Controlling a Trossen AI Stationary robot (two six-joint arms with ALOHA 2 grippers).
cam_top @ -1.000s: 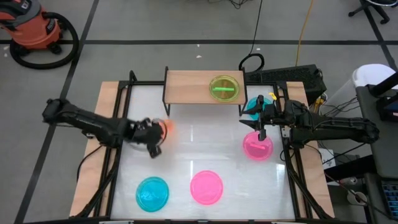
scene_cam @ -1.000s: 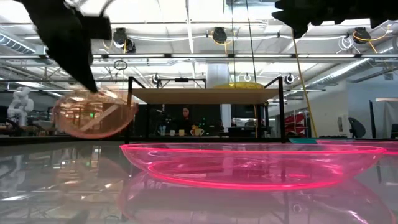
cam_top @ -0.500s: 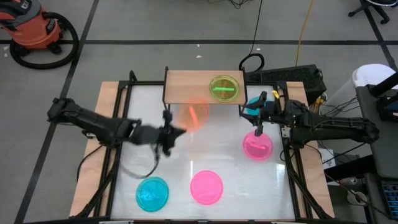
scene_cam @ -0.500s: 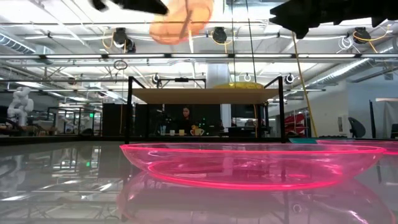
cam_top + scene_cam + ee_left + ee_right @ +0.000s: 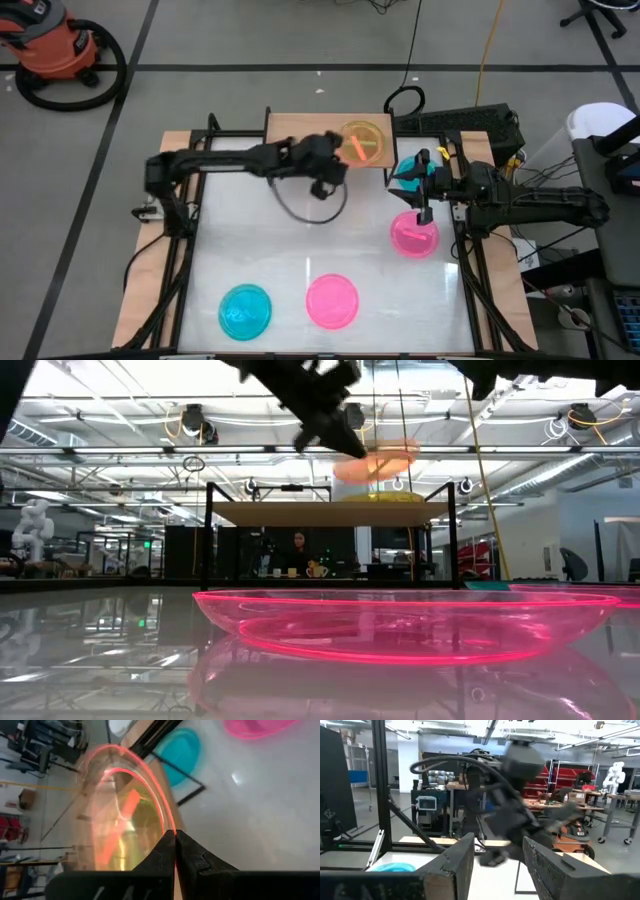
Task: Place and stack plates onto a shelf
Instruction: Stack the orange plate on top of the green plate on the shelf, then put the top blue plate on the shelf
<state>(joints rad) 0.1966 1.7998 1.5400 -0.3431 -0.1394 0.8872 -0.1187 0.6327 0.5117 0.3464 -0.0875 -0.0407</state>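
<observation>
My left gripper (image 5: 338, 158) is shut on an orange plate (image 5: 356, 148), which it holds over the light-wood shelf (image 5: 300, 140), just above the green plate (image 5: 368, 132) lying there. In the low view the orange plate (image 5: 375, 463) hovers above the shelf board (image 5: 300, 513). My right gripper (image 5: 418, 190) is open and empty at the table's right. It stands between a blue plate (image 5: 406, 172) and a pink plate (image 5: 413, 235). Another blue plate (image 5: 245, 310) and another pink plate (image 5: 331, 300) lie flat near the front edge. My left gripper pinches the orange plate's rim (image 5: 166, 826) between its two shut fingers, at the plate's edge nearest the arm. The fingers come from the table's left, slanting down. The plate is lifted clear and sits nearly level above the green plate (image 5: 125, 847) on the shelf.
The shelf's thin black legs (image 5: 209, 535) stand at the table's far side. A black box with cables (image 5: 470, 125) sits behind my right arm. A red shop vacuum (image 5: 55, 45) stands on the floor beyond the far left corner.
My left gripper has risen from low at the table's left and swung toward the far right, carrying the orange plate to a spot over the shelf and the green plate. The plate has gone from steeply tilted to nearly level.
</observation>
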